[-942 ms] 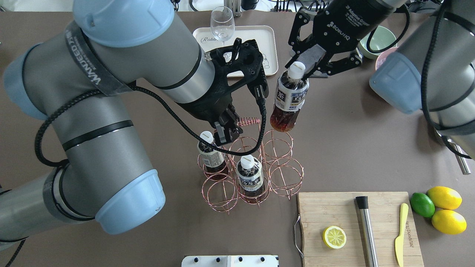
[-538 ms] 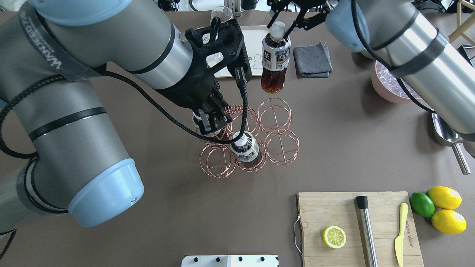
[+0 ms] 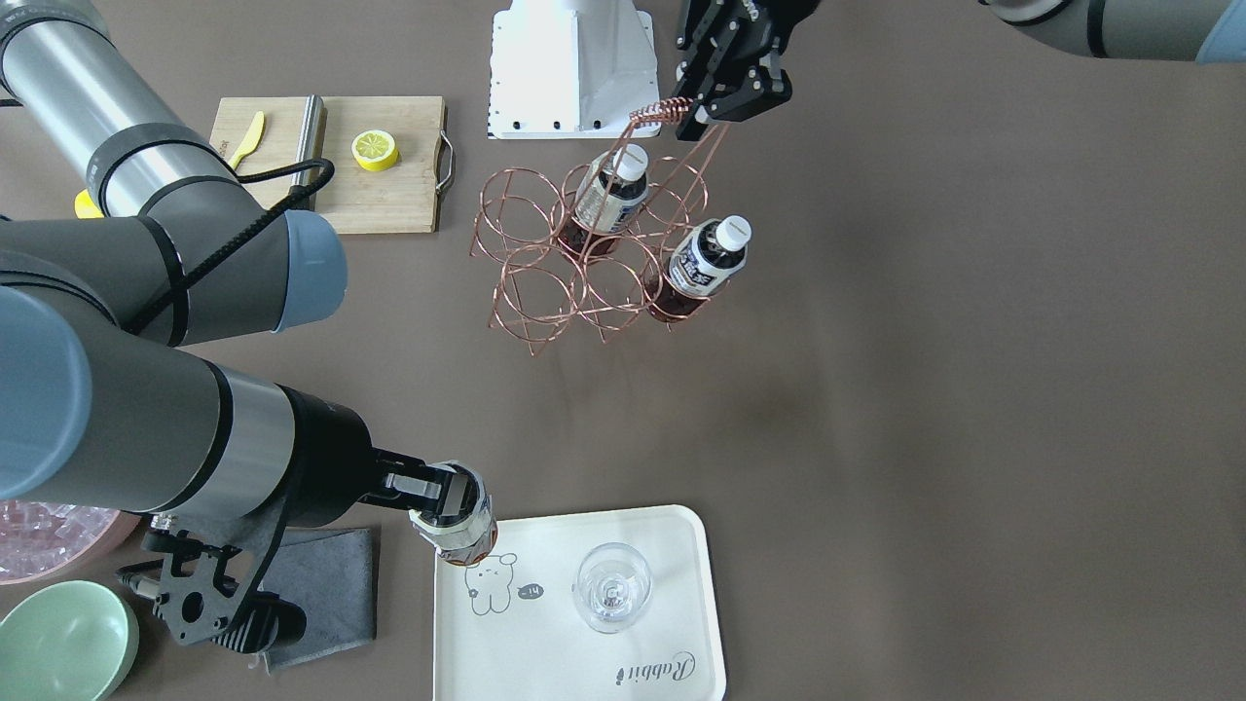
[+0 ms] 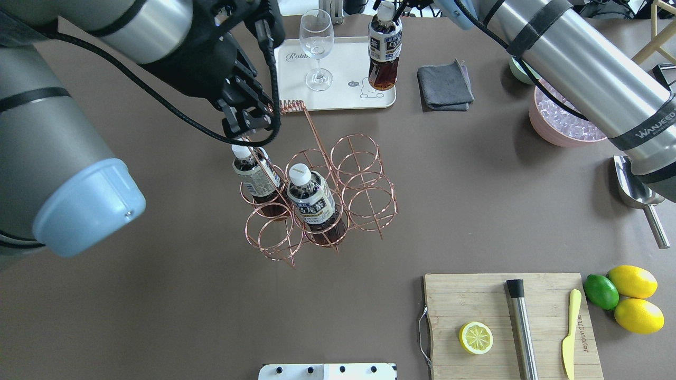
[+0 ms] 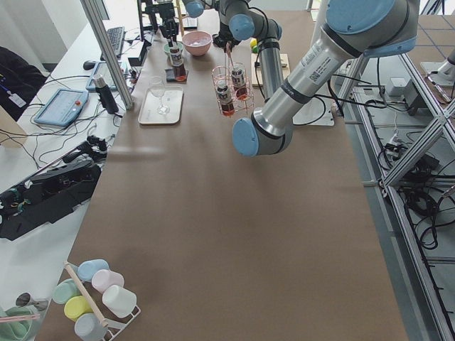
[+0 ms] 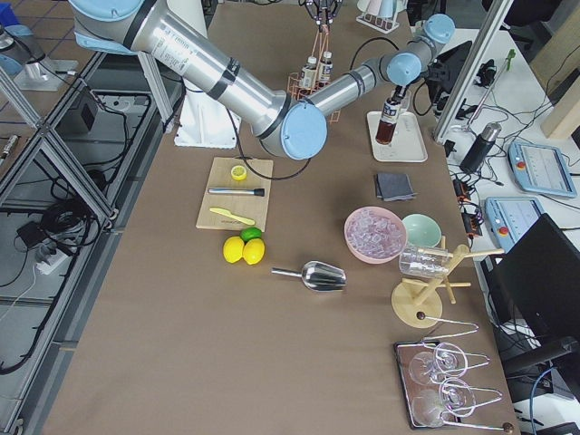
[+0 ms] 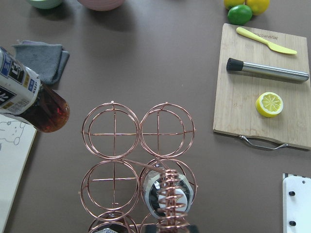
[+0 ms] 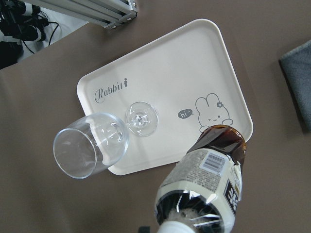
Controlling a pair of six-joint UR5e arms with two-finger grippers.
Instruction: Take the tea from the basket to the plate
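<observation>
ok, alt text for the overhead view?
The right hand holds a small clear bottle of dark brown tea by its white cap over the cream rectangular tray, beside a wine glass. The left hand grips the coiled handle of the rose-gold wire basket, which holds two more tea bottles.

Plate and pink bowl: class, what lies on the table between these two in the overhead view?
A folded grey cloth lies between the plate and the pink bowl, clear in the overhead view.

Silver arm tubes (image 4: 570,58); pale-blue joint caps (image 4: 87,206); black cables (image 4: 158,95); strap (image 4: 647,132) perhaps "WANJEED".
</observation>
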